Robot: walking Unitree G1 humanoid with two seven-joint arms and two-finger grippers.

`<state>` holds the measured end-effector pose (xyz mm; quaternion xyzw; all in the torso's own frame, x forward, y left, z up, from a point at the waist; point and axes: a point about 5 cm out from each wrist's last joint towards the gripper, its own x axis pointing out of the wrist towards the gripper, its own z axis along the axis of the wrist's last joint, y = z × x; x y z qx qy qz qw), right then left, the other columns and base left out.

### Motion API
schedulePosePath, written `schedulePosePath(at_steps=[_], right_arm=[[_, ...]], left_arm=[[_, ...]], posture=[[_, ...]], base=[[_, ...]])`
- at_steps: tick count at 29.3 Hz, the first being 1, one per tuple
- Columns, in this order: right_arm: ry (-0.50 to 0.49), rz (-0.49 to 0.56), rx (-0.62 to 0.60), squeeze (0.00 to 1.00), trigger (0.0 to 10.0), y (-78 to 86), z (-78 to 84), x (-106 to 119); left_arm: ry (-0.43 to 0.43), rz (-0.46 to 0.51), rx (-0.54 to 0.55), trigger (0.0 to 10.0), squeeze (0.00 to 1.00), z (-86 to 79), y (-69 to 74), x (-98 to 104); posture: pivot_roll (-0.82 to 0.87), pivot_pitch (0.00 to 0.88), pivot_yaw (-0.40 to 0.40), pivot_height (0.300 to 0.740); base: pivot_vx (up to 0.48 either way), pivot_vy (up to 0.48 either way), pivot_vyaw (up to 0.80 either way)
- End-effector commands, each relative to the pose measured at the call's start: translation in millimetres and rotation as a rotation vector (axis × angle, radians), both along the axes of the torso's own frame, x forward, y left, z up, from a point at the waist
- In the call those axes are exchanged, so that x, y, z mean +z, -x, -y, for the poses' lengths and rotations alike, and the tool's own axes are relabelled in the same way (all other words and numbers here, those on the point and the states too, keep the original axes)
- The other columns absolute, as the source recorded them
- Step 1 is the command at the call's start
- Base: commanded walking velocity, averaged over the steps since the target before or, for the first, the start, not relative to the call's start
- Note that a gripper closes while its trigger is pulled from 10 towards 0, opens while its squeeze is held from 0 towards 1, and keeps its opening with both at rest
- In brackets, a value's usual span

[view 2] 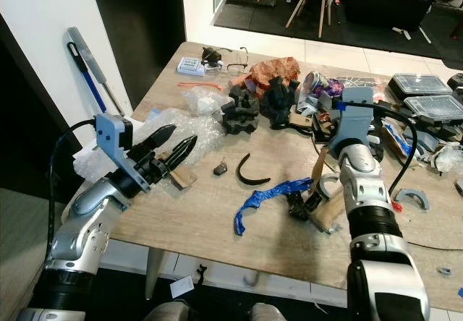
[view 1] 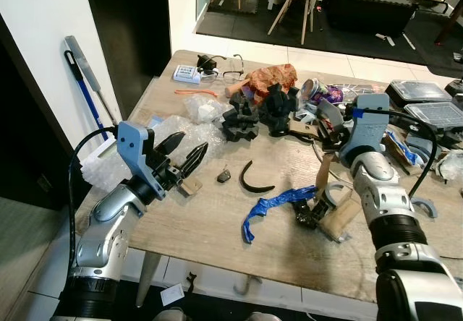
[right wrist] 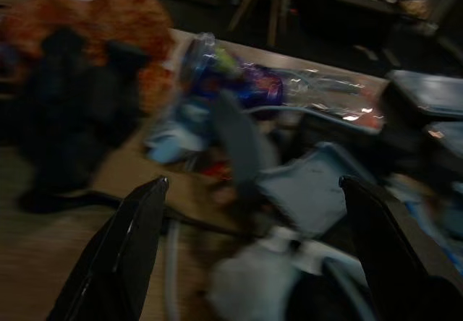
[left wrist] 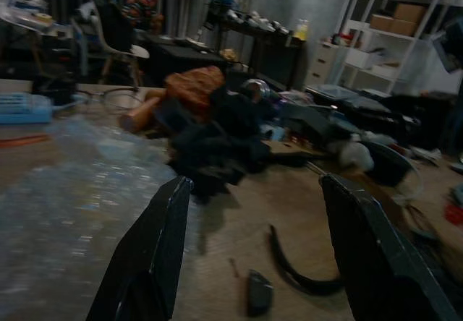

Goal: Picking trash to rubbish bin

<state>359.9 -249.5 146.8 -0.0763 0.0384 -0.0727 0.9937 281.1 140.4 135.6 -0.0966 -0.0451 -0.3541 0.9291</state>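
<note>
A humanoid robot stands at a pale wood-grain bench [view 1: 217,227] strewn with litter, both arms raised over it. No brand name or lettering can be read on anything; a small white and blue box [view 1: 187,74] at the far corner carries print too small to make out.

The trash lies scattered in front of the robot. A crumpled strip of blue plastic film [view 1: 271,207] lies twisted on the bare wood near the front edge, just beside a small black lump [view 1: 302,215]. A curved black sliver [view 1: 252,178], shaped like a crescent, lies in the middle of the bench, with a small dark chip [view 1: 223,176] to its left. Crinkled clear bubble wrap [view 1: 173,129] spreads along the left side. Farther back sit jagged black foam-like pieces [view 1: 257,111] and a rumpled orange cloth [view 1: 271,81].

The left tool [view 1: 183,157] hovers over the bench's left part beside the bubble wrap, its two black fingers spread and holding nothing. The right tool [right wrist: 253,249] is spread wide as well, as the right wrist view shows, above clutter on the right side, where clear-lidded plastic boxes [view 1: 419,93] stand.

A blue-handled mop [view 1: 88,93] leans against the white wall.
</note>
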Motion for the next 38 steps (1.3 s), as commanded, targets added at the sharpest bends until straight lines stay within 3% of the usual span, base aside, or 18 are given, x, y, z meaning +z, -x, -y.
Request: schedulePosePath(at_steps=[1,8,20,26,32,38], right_arm=[[0.018,-0.024,-0.053,0.0,10.0,-0.7,9.5,1],[0.046,-0.045,-0.078,0.0,10.0,-1.1,14.4,1],[0.154,-0.098,-0.112,0.0,10.0,-2.2,22.2,3],[0.074,-0.139,-0.112,0.0,10.0,-1.6,23.6,-4],[-0.04,-0.155,-0.088,0.0,10.0,-2.4,18.0,-9],[-0.112,-0.117,-0.003,0.0,10.0,-5.5,8.3,-9]], left_arm=[[-0.025,-0.011,-0.032,10.0,0.0,2.4,3.3,-2],[-0.022,-0.022,-0.086,10.0,0.0,5.4,8.0,-3],[-0.042,0.002,-0.036,10.0,0.0,1.6,3.1,0],[-0.09,0.045,-0.082,10.0,0.0,3.2,2.9,3],[-0.214,0.082,-0.118,10.0,0.0,2.5,-0.2,-1],[-0.211,0.09,-0.107,10.0,0.0,1.6,-1.2,0]], posture=[[-0.01,0.0,-0.039,0.74],[-0.01,0.0,-0.039,0.74],[0.0,0.0,-0.04,0.74],[0.0,0.0,-0.042,0.74],[-0.01,0.0,-0.039,0.74],[0.0,0.0,-0.039,0.74]], base=[[0.0,0.0,0.0],[0.0,-0.197,0.0],[0.0,-0.076,0.0],[0.0,0.0,0.0],[0.0,0.0,0.0],[0.0,0.0,0.0]])
